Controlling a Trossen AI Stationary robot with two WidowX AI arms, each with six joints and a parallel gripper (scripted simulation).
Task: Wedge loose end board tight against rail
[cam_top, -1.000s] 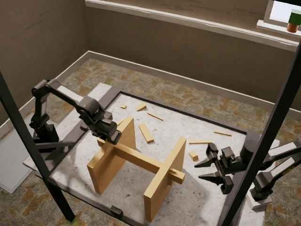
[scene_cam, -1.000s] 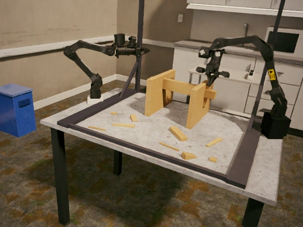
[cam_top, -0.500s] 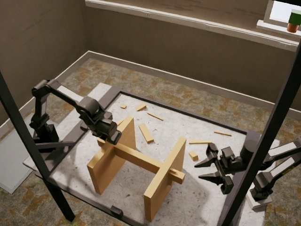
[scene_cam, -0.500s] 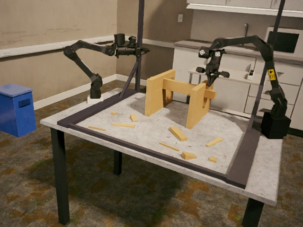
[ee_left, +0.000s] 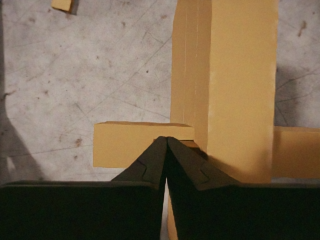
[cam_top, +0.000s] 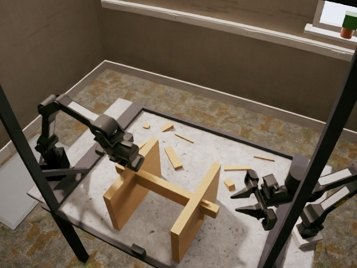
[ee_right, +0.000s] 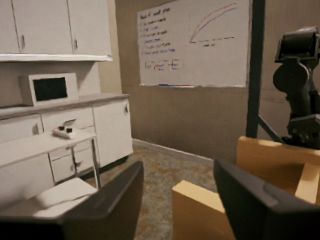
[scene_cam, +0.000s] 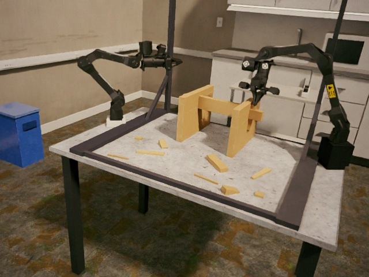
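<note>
Wooden rail [cam_top: 164, 187] [scene_cam: 215, 104] [ee_left: 127, 145], one: spans two upright end boards [cam_top: 188, 211] [scene_cam: 240, 126]. Left gripper [cam_top: 135, 168] [scene_cam: 255, 103] [ee_left: 167, 142]: closed, nothing held, above rail's one end. Right gripper [cam_top: 235, 203] [scene_cam: 180, 62] [ee_right: 177, 167]: partly open, nothing held, beyond rail's other end, where a wedge [cam_top: 205, 202] protrudes. Loose wedges [cam_top: 173, 158] [scene_cam: 217, 163]: table, beside rail.
</note>
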